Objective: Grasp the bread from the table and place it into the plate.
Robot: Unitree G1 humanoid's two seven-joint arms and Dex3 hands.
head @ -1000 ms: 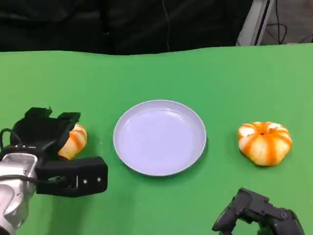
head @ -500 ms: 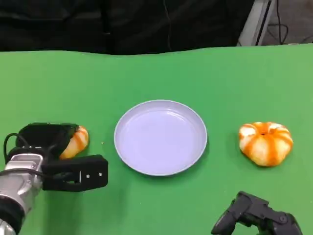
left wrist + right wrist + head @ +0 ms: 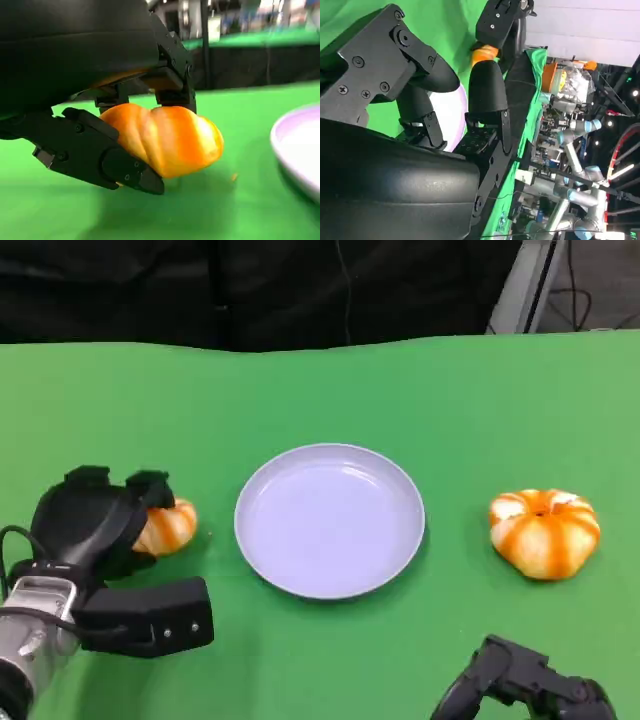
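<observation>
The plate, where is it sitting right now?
In the head view the plate lies mid-table, between the bread in the left hand and a second bread.

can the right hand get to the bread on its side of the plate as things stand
Probably yes. The right hand sits low at the near edge of the green table, and the striped round bread lies just beyond it with only bare cloth between. The plate is off to the side, not in the way.

The plate (image 3: 330,521) lies between the bread (image 3: 168,528) and a second bun (image 3: 544,532).
</observation>
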